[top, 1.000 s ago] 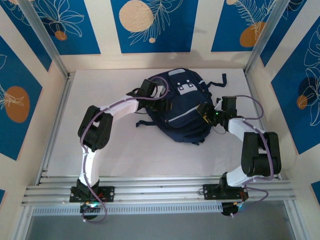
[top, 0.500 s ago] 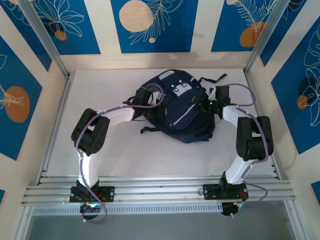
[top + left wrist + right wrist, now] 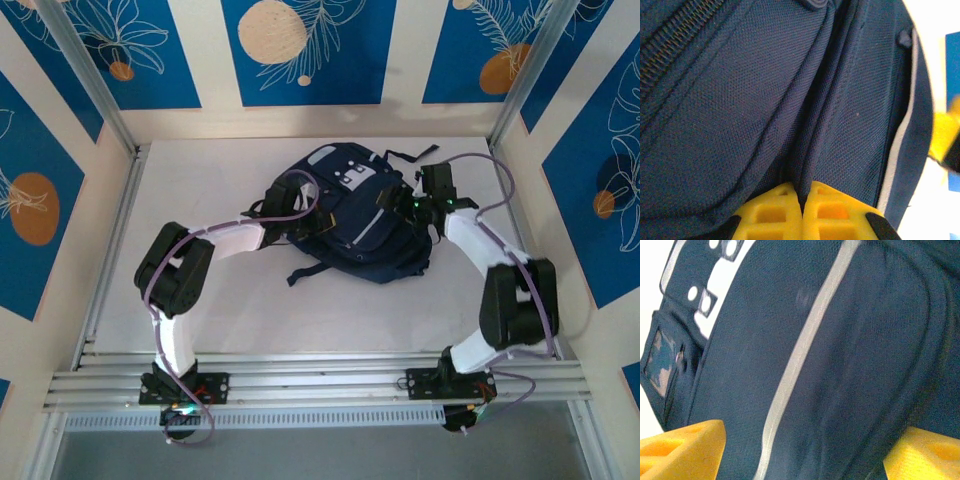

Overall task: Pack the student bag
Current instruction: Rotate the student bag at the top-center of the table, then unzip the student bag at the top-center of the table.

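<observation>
- Broadly, the counter carried one thing for me: the student bag, lying flat toward its far middle, between the two arms.
- Its long axis ran on a slant. The end with the white patches lay far and left, the other end near and right, and black straps spilled off the near-left side.
- The left pincer sat against the bag's left flank. In its wrist view the fingers were pressed together, with a fold of navy fabric running down into the seam between them. I judged it clamped on the bag.
- The right pincer stood at the right flank, jaws wide apart and gripping nothing. The bag's side lay straight ahead of the gap.
- Both were at the bag, but only the left had hold. I reckoned the coming move hinged on the right one reaching in leftward, across that slanted axis.
- A pale stripe crossed the fabric ahead of the right pincer.
- A zip ran up and left of the pinched fold.
</observation>
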Robot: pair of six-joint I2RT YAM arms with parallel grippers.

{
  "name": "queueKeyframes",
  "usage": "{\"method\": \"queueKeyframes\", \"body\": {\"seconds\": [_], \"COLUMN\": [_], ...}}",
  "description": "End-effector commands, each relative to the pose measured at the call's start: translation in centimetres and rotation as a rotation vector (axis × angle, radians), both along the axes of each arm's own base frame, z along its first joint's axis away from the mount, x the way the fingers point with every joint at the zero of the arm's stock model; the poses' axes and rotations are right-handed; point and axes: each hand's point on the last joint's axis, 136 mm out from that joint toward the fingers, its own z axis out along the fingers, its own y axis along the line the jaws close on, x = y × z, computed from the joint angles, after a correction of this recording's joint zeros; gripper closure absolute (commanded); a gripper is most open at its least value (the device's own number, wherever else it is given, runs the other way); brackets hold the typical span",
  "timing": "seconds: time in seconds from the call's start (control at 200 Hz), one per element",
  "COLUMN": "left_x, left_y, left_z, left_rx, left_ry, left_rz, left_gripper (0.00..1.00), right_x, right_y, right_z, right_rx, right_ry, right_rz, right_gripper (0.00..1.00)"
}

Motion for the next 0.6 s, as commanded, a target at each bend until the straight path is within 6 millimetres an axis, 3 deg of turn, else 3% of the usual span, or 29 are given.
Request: {"method": "queueKeyframes", "body": {"seconds": [0.0,0.085,0.25,0.42,0.595], "left_x": [1.9,2.3,2.7,2.6,2.3], "left_y": [-1.8,-1.6,-1.6,-1.5,-1.3], "left_z": [8.3,8.0,7.5,7.3,7.5], "left_rx": [-0.166,-0.189,-0.229,-0.219,-0.223], "left_ry": [-0.182,-0.169,-0.133,-0.119,-0.114], "left_rz": [0.031,0.059,0.088,0.098,0.096], "left_gripper": [1.00,1.00,1.00,1.00,1.00], "right_x": [-4.4,-6.1,-7.5,-6.9,-5.3], "right_y": [-0.8,0.1,4.8,7.9,8.6], "right_z": [-0.4,0.3,1.6,0.9,-0.7], "right_rx": [-0.110,-0.116,-0.114,-0.243,-0.405], "right_ry": [0.062,0.057,-0.015,-0.083,-0.133], "right_rz": [0.000,0.033,0.159,0.211,0.211], "right_gripper": [0.17,0.13,0.08,0.08,0.08]}}
